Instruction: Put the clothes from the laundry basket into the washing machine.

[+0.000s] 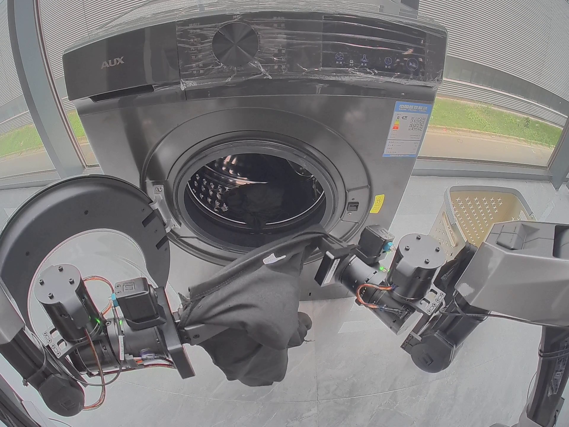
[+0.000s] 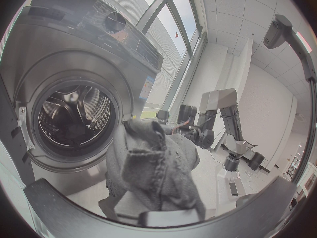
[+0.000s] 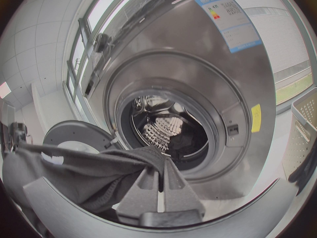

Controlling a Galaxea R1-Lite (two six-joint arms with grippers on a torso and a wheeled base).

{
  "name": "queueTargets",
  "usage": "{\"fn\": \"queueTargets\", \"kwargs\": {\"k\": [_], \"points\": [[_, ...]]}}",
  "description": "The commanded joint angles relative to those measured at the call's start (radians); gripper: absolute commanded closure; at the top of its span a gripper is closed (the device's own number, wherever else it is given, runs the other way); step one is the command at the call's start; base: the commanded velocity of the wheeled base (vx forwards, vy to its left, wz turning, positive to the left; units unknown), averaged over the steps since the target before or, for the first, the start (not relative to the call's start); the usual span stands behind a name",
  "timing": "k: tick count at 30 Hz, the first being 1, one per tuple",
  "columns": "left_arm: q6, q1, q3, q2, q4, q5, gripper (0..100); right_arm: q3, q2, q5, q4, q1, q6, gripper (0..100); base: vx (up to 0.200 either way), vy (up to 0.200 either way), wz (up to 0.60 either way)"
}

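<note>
A dark grey garment [image 1: 255,309] hangs stretched between my two grippers, just in front of and below the washing machine's open drum [image 1: 255,200]. My left gripper [image 1: 191,327] is shut on its lower left part; the cloth [image 2: 155,169] drapes over the fingers. My right gripper [image 1: 320,239] is shut on the garment's upper edge [image 3: 99,176] near the drum's lower rim; its fingers [image 3: 148,189] pinch the fabric. Dark clothing [image 3: 185,142] lies inside the drum. The beige laundry basket [image 1: 474,212] stands on the floor to the machine's right, partly behind my right arm.
The round washer door [image 1: 77,220] stands swung open to the left, close to my left arm. Windows run behind the machine. Pale tiled floor [image 1: 355,375] lies in front of it.
</note>
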State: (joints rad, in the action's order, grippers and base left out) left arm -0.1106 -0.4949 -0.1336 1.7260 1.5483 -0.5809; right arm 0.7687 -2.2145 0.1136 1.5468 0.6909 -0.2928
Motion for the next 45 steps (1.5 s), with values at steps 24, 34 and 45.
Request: {"fn": "queueTargets", "kwargs": {"k": [24,34,45], "points": [[-0.004,0.072,-0.109,0.038,0.001,0.095,100,-0.155,0.018,-0.002,0.001,0.059,0.026,0,0.000,0.000,0.00],[-0.040,0.082,-0.159,0.035,0.001,0.219,100,-0.568,0.234,-0.003,0.003,-0.019,0.058,0,0.000,0.000,0.00],[-0.061,0.121,-0.190,0.055,0.001,0.365,100,-0.502,0.345,-0.023,0.001,-0.100,0.041,0,0.000,0.000,0.00]]}}
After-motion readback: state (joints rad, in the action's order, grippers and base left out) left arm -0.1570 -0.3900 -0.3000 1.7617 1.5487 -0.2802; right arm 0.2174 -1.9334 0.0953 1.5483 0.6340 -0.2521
